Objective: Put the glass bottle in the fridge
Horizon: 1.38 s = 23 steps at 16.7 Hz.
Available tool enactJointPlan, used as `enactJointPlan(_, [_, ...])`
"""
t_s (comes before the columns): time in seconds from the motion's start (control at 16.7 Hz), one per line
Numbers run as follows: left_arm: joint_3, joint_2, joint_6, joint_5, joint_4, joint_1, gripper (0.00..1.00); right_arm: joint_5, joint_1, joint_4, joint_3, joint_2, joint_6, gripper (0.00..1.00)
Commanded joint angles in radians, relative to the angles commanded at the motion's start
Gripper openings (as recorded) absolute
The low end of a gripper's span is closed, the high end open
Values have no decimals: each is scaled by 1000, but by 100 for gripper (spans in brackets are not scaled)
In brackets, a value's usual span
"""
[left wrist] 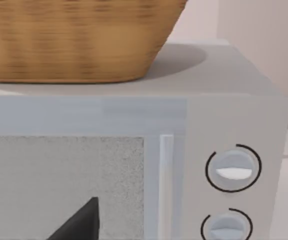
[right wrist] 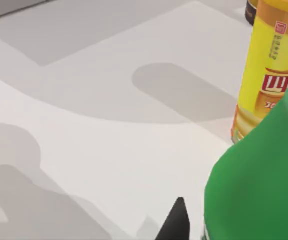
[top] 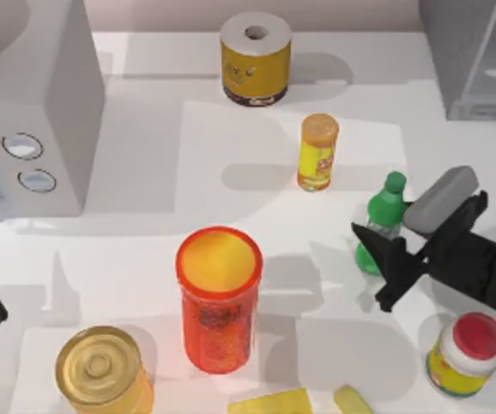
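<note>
Parked at the table's (top: 144, 172) far left edge: left arm, by the white box with two round dials (top: 32, 112); left gripper's (left wrist: 81, 222) fingers impossible to judge as open or shut. Mid-table: orange tumbler (top: 219, 297), gold-lidded can (top: 103, 373), yellow roll-shaped container (top: 256, 59) at the back, yellow cylinder with orange lid (top: 318, 153). Further right, upright on the table: glass bottle (top: 382, 222), green, just in front of the yellow cylinder. Reaching in from the right: right gripper (top: 384, 263), fingers (top: 398, 280) at the bottle's body, contact unclear. Back right corner: fridge (top: 476, 56), well apart from the bottle. Front right: red-capped jar (top: 466, 354).
</note>
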Motion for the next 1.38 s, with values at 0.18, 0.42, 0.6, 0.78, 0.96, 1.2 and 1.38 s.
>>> enactJointPlan(0.18, [0,0,0,0,0,0,100,0,-1,0,-1,0,1,1])
enactJointPlan(0.42, [0,0,0,0,0,0,100,-54,-60,-67,13,-59,-27,1])
enactJointPlan(0.6, [0,0,0,0,0,0,100,-154,-166,-188,13,-158,-75,1])
enactJointPlan(0.78, [0,0,0,0,0,0,100,-268,-285,-322,7,-260,-128,1])
enactJointPlan(0.96, [0,0,0,0,0,0,100,-357,-378,-423,1,-334,-168,1])
enactJointPlan(1.2, [0,0,0,0,0,0,100,-384,-406,-454,-1,-355,-179,1])
enactJointPlan(1.38, [0,0,0,0,0,0,100,-381,-402,-454,1,-351,-177,1])
